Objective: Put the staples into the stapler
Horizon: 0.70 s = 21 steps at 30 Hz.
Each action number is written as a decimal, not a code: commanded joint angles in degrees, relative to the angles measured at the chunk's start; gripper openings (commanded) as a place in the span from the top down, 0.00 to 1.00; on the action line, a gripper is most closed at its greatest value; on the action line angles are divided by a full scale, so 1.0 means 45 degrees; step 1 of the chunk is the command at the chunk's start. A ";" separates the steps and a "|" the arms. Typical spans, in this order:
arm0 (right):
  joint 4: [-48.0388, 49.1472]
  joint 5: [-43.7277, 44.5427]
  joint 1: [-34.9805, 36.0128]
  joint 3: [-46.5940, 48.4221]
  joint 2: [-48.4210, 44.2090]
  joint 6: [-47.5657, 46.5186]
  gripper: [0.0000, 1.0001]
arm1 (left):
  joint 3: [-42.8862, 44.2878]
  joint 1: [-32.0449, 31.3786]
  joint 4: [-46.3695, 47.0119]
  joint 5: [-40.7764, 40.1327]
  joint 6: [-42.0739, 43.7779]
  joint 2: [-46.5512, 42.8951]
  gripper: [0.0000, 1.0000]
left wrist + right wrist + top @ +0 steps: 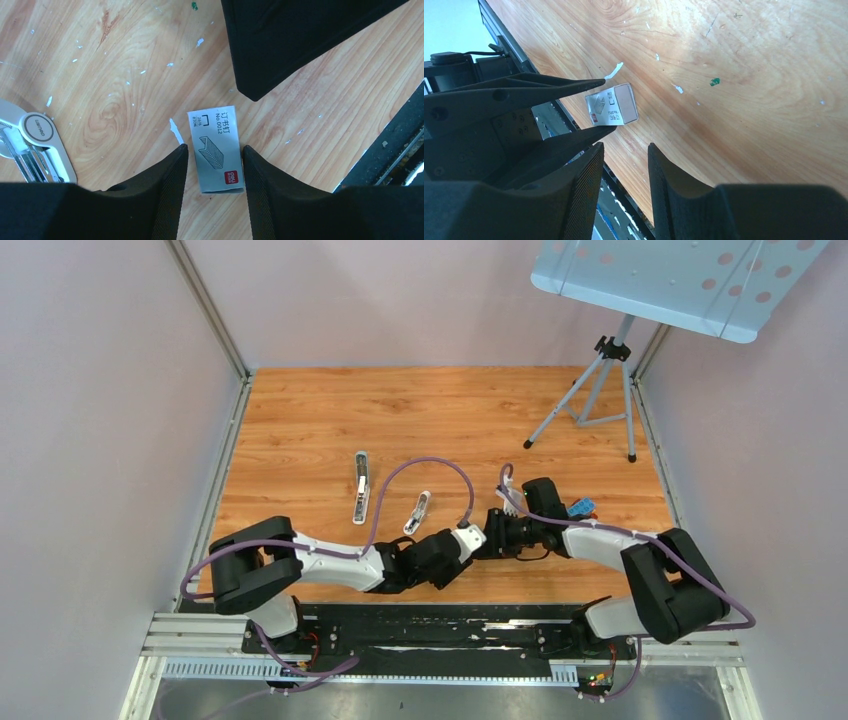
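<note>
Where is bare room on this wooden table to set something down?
Free: the wood between the back wall and the slim white-and-silver stapler, up to the grey tripod legs. Crowded: near centre, where left gripper and right gripper meet at the small white cardboard box.

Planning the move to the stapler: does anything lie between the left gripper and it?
Nothing visible: only bare wood lies between the left gripper and the stapler. The small white box sits between that gripper's fingers; the right gripper hangs just past it.
</note>
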 commanded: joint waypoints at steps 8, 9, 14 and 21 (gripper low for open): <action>0.1448 -0.1003 0.0360 0.0094 0.0851 0.0372 0.56 | -0.0884 0.0271 0.0402 0.1498 0.1223 -0.1147 0.57; 0.1550 -0.0897 0.0409 0.0037 0.0850 0.0436 0.58 | -0.1056 0.0262 0.0445 0.1557 0.1309 -0.1336 0.57; 0.2307 -0.0941 0.0430 -0.0100 0.1321 0.0774 0.71 | -0.1340 0.0266 0.0385 0.1650 0.1639 -0.1823 0.57; 0.2115 -0.0399 0.0430 0.0233 0.1646 0.0737 0.79 | -0.1051 0.0271 0.0359 0.0865 0.0920 -0.1828 0.42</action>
